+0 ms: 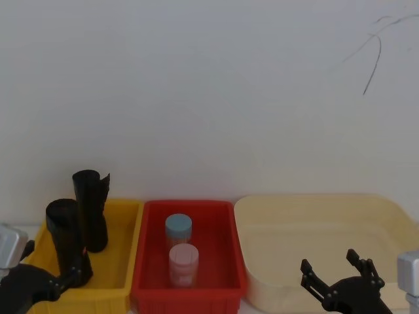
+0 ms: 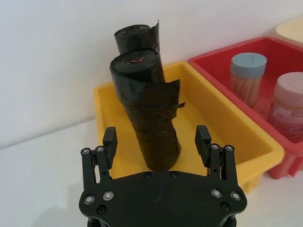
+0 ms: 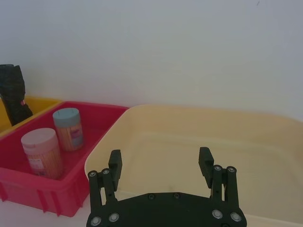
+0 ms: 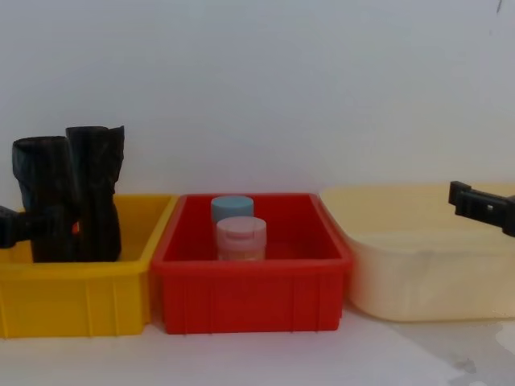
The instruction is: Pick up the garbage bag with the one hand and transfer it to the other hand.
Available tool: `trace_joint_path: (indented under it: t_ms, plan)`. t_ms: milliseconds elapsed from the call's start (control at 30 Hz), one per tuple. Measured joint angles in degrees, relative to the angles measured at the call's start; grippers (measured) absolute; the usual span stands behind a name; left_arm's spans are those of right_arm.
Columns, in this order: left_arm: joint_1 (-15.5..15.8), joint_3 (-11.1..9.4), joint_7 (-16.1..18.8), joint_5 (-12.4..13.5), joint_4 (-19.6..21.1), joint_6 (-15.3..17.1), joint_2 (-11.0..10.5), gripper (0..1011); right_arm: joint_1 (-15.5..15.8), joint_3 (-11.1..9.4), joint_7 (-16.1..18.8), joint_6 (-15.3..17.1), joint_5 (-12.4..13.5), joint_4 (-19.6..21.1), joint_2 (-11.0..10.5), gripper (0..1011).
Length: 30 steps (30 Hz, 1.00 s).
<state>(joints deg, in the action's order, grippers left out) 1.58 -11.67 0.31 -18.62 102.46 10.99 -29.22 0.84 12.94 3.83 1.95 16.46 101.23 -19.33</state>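
Three plastic bins in a row on a white tabletop (image 4: pixel 265 358) against a plain white wall (image 1: pixel 196 91).

Right of the red rectangular plastic bin (image 4: pixel 249 301) we see a wide cream plastic tub (image 4: pixel 418 281), the right gripper (image 1: pixel 329 261) over its near edge, fingers spread and empty. Left of the red bin sits a yellow plastic bin (image 4: pixel 72 301) holding two upright rolls. The black glossy garbage bag roll (image 2: pixel 149 118) is farther from the red bin than the flap-topped black roll (image 2: pixel 135 38). The left gripper (image 2: pixel 156 134) has its fingers parted beside the bag's base, not clasping. Inside the red bin stand a blue-lidded jar (image 1: pixel 178 230) and a pink-lidded jar (image 1: pixel 183 261).
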Motion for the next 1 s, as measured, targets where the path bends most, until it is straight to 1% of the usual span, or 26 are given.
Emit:
trace_joint_path:
  t_ms: [300, 633, 833, 1000]
  plan:
    - [2.59, -0.59, -1.15, 0.99, -2.98, 0.02, 0.46, 1001, 0.0, 0.0, 0.0, 0.0, 0.0, 0.0, 0.0, 1000]
    - [6.44, -1.83, -2.47, 2.44, -6.54, -0.97, 1.77, 1000, 0.0, 0.0, 0.0, 0.0, 0.0, 0.0, 0.0, 1000]
    - [8.12, -2.47, -2.47, 3.71, -7.87, -1.07, 2.35, 1001, 0.0, 0.0, 0.0, 0.0, 0.0, 0.0, 0.0, 1000]
    - [9.66, -3.0, -1.46, 5.38, -9.09, -0.54, 3.01, 1001, 0.0, 0.0, 0.0, 0.0, 0.0, 0.0, 0.0, 1000]
